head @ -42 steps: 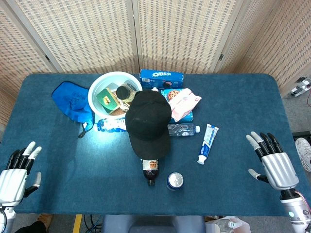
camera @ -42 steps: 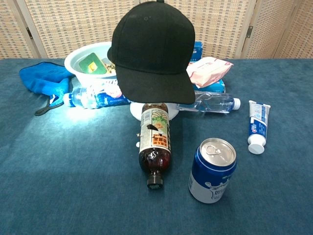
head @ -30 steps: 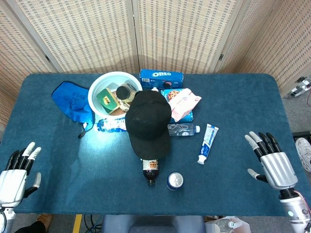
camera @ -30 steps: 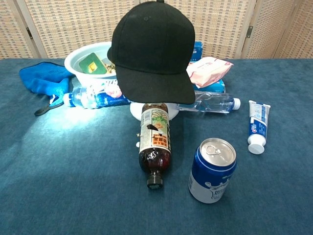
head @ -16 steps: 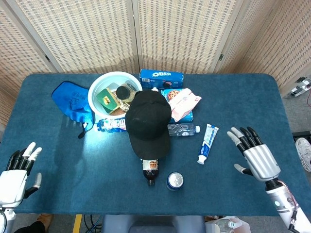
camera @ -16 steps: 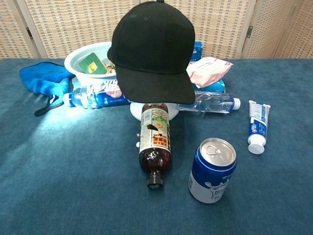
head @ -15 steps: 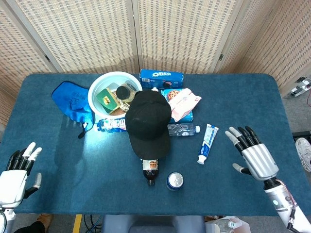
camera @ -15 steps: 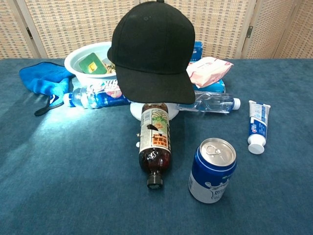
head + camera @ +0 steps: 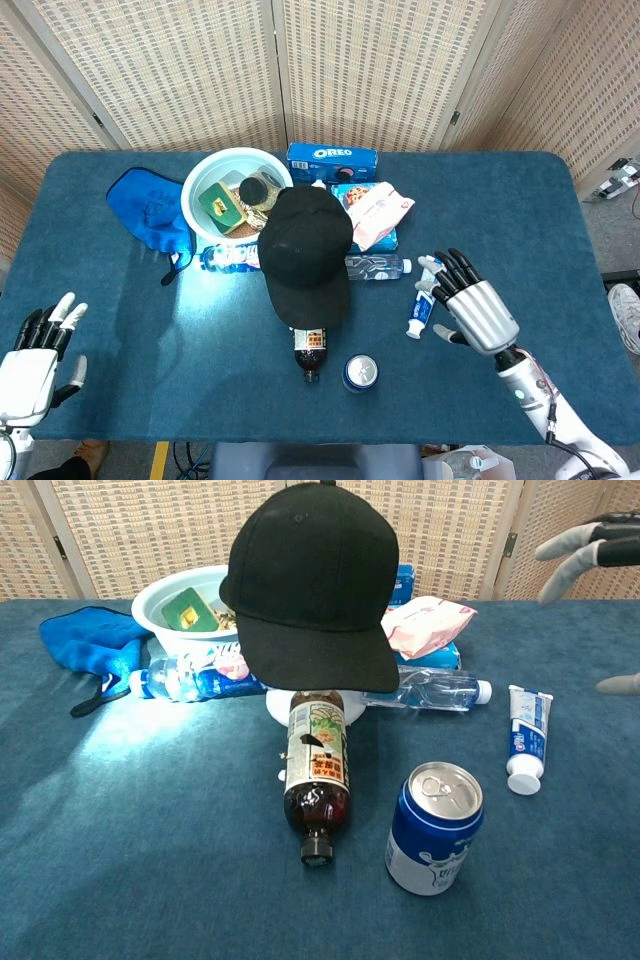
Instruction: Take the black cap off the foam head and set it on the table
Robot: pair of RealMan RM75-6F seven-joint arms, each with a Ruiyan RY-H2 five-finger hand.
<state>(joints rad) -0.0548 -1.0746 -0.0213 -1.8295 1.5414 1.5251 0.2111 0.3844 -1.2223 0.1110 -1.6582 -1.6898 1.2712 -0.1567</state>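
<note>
At mid-counter [image 9: 120,310], black cap [image 9: 305,252] sits on the foam head, which it hides almost wholly. Right hand [image 9: 472,308] hovers well right of it, over the toothpaste tube [image 9: 424,297], fingers spread, empty. Left hand [image 9: 30,362] at near-left edge, fingers apart, holding nothing.

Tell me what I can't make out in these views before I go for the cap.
- Foam head: hidden under the black cap in both views.
- Right hand: chest view's right edge shows only fingertips.
- Left hand: head view only, cut by the corner.
- Bowl contents: too small to identify.
</note>
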